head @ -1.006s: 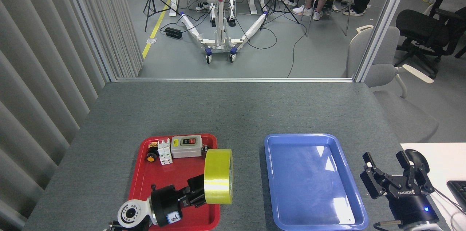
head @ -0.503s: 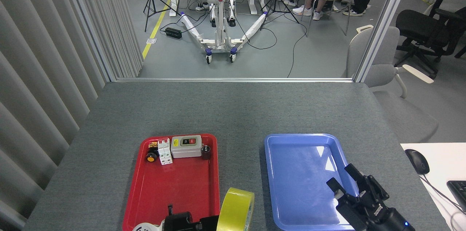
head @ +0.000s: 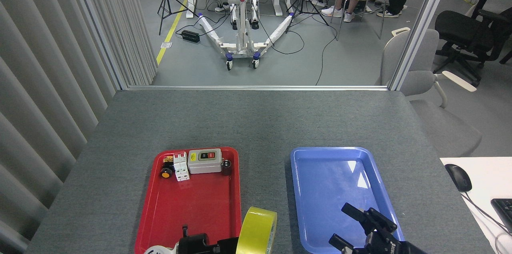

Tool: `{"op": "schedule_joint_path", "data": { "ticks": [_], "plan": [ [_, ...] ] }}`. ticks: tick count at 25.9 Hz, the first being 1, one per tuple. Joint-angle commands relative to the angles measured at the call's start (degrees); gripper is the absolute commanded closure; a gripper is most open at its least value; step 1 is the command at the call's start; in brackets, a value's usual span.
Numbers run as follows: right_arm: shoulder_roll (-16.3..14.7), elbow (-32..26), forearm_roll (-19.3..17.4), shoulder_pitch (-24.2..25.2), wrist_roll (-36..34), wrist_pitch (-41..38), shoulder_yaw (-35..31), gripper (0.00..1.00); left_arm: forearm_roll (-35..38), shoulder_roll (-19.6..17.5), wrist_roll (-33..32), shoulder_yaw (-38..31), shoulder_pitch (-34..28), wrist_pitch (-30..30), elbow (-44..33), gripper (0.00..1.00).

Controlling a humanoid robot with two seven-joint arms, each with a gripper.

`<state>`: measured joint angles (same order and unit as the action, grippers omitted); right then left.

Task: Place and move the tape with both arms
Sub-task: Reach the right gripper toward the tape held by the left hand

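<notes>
The yellow tape roll [head: 256, 231] stands on edge at the bottom of the head view, just right of the red tray [head: 192, 210], over the grey strip between the two trays. My left gripper [head: 228, 244] comes in low from the bottom edge and is shut on the tape's left side; only its black top shows. My right gripper [head: 352, 226] reaches in over the near end of the blue tray [head: 340, 158], pointing left toward the tape, its black fingers [head: 352, 211] spread open and holding nothing. A gap of tray and table separates it from the tape.
At the red tray's far end lie a white breaker [head: 181, 167], a grey switch box [head: 205, 161], an orange-capped knob [head: 165, 173] and a small dark part [head: 226, 166]. A white desk with a mouse [head: 458, 177] and keyboard [head: 505, 210] adjoins on the right.
The left gripper carried the tape from above the red tray down and right to the tray's near right corner. The right gripper swung from the far right leftward over the blue tray.
</notes>
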<state>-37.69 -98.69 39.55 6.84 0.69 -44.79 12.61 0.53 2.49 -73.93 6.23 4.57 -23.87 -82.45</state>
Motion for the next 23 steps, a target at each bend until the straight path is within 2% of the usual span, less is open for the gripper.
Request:
{"op": "schedule_joint_path", "data": {
  "ticks": [1,5,10,13,23],
  "plan": [
    [-0.5,0.0,2.8,-4.4,0.1,2.9,4.6,0.01,0.0,-0.2,0.1,-0.2,0.0,-0.1,0.0,1.00],
    [1.3,0.4,5.9,-9.1,2.4,5.2,9.7,0.04,0.1,-0.4,0.2,-1.0,0.0,-0.1,0.0,1.00],
    [4.5,1.6,8.4,-10.3,5.9,7.5,12.3,0.10,0.1,-0.4,0.3,-1.1,0.0,-0.1,0.0,1.00],
    [6.0,1.9,8.7,-10.7,6.3,7.5,12.4,0.16,0.2,-0.4,0.4,-1.1,0.0,-0.1,0.0,1.00],
    [9.2,5.5,10.1,-14.4,6.3,7.5,15.6,0.25,0.4,-0.4,0.4,-1.7,0.0,-0.1,0.0,1.00]
  ]
}}
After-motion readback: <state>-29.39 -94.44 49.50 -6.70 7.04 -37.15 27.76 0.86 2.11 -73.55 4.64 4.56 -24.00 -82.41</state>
